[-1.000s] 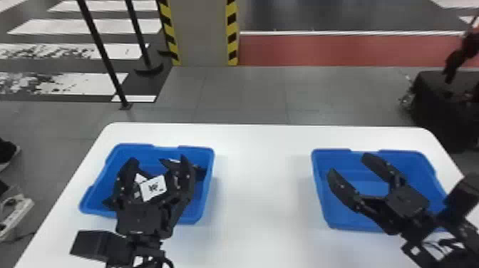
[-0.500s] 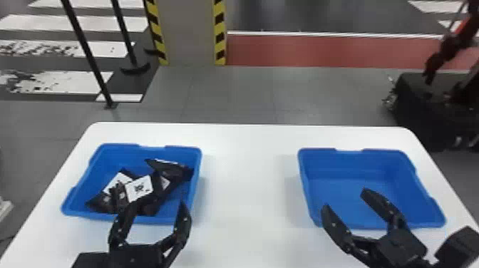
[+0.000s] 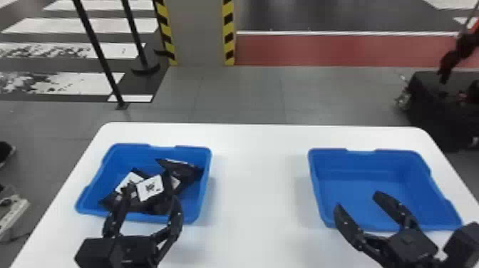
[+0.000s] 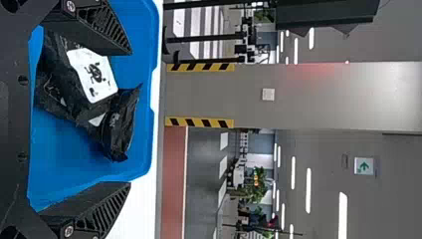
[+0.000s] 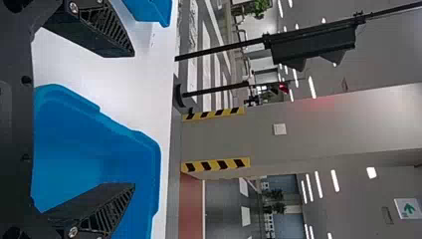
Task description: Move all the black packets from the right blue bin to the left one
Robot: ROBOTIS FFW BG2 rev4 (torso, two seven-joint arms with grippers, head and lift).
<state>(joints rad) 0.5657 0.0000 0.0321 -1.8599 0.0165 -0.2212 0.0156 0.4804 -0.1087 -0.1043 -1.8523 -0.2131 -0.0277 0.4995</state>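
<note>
In the left blue bin (image 3: 85, 199), several black packets (image 3: 181, 173) with white labels lie in a heap. My left gripper (image 3: 148, 185) stands open at that bin's near side, its tips before the packets; in the left wrist view the left gripper (image 4: 130, 118) has its fingers spread wide with the packets (image 4: 94, 79) beyond and between them. The right blue bin (image 3: 360, 199) shows its bare blue floor. Over its near left part is my right gripper (image 3: 358, 200). The right wrist view has the right gripper (image 5: 133, 120) open, nothing between its fingers, above the bin (image 5: 74, 164).
Both bins rest on a white table (image 3: 256, 185), with a wide stretch of tabletop between them. Past the table's far edge are a grey pillar (image 3: 197, 32) and black posts (image 3: 98, 50). A dark case (image 3: 427, 103) stands on the floor at the right.
Compared with a second ago, both grippers are lower, the left one uncovering more of the packets. The whole head view has also shifted slightly sideways.
</note>
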